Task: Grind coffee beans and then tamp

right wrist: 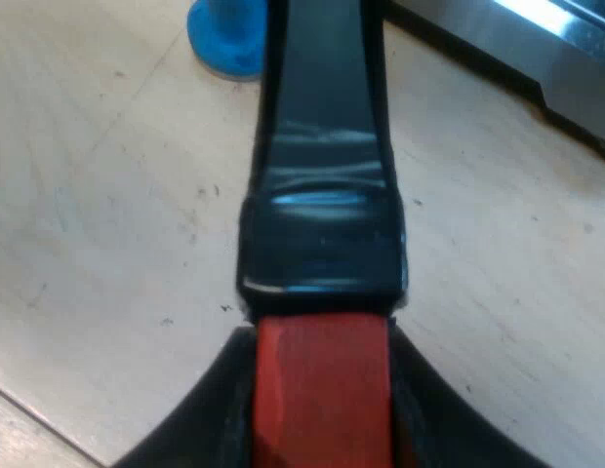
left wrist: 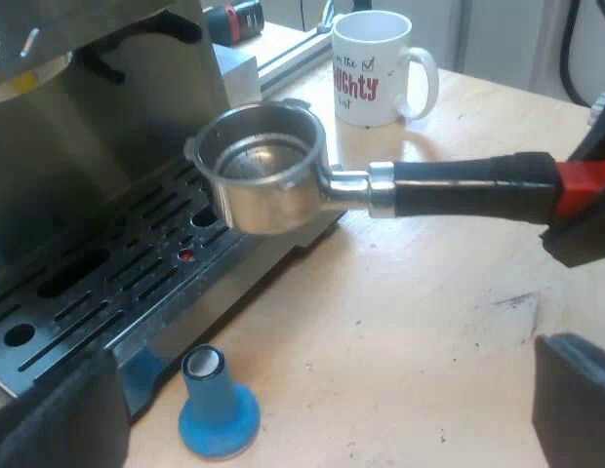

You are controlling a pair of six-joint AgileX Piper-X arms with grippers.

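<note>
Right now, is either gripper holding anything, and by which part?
The right gripper holds the metal holder by the red end of its handle. The left gripper is open, holding nothing.

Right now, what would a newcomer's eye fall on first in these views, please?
The metal holder, its basket empty, hangs over the edge of the drip tray of the espresso machine, held by the right gripper shut on the handle's red end. A blue tamper stands on the table by the machine's front, and a white mug with red lettering sits beyond the holder.
</note>
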